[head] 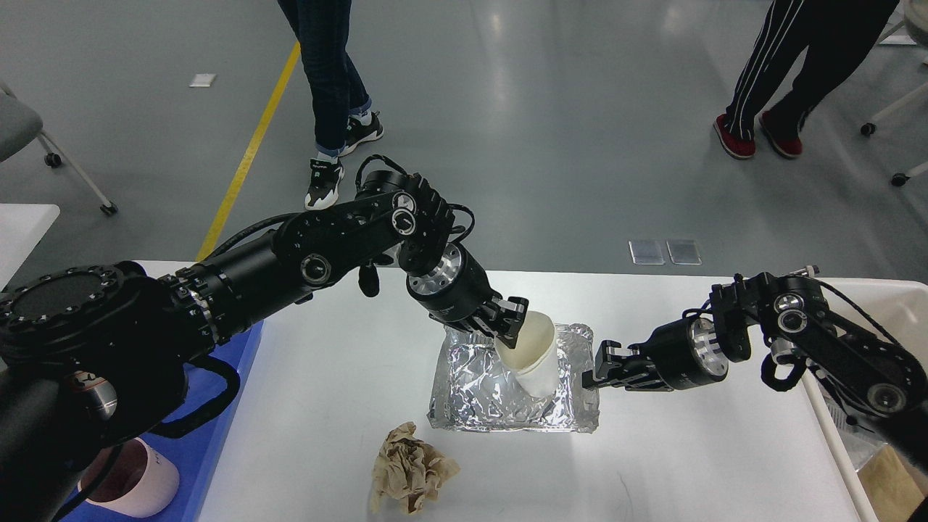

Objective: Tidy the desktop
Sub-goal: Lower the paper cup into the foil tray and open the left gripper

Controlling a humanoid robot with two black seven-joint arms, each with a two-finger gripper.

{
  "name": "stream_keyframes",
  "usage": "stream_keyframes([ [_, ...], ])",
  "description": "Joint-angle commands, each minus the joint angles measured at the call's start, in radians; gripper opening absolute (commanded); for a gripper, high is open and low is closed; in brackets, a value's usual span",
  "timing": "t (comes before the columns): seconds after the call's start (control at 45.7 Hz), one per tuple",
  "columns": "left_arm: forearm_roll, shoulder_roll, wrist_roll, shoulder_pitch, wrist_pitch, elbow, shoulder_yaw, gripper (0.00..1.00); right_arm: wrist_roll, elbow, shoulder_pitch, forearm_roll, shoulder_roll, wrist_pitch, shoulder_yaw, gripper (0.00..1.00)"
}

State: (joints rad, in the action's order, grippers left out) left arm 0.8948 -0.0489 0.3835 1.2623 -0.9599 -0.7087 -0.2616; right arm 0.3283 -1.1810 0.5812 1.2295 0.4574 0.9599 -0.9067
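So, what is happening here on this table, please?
The robot is tidying the desktop. Its left end effector is shut on the rim of a white paper cup, holding it tilted over a crumpled foil tray. The right end effector is at the tray's right edge; whether it grips is unclear. A crumpled brown paper lies in front, and a pink cup sits in the blue tray at the left.

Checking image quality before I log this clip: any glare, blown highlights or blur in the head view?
Head view: sharp overall; the crumpled foil tray throws bright speckled glare; overhead lights streak the grey floor; the white desktop is bright but keeps its edges; the dark left gripper loses detail.
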Motion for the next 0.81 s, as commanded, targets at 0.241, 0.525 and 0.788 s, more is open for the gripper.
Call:
stream_keyframes([
  [0.241,-0.016,0.000,-0.002,0.000,0.000,0.001,-0.001,0.98,0.000,0.000,-0.003,-0.001,0.003,0.000,0.000,0.00],
  [0.525,-0.017,0.011,0.000,0.009,0.000,0.001,-0.008,0.98,0.000,-0.005,-0.004,-0.001,0.007,0.000,0.000,0.00],
  [0.788,-0.020,0.030,0.000,0.016,0.000,0.006,-0.077,0.98,0.000,-0.005,-0.004,-0.001,0.017,0.000,-0.006,0.00],
])
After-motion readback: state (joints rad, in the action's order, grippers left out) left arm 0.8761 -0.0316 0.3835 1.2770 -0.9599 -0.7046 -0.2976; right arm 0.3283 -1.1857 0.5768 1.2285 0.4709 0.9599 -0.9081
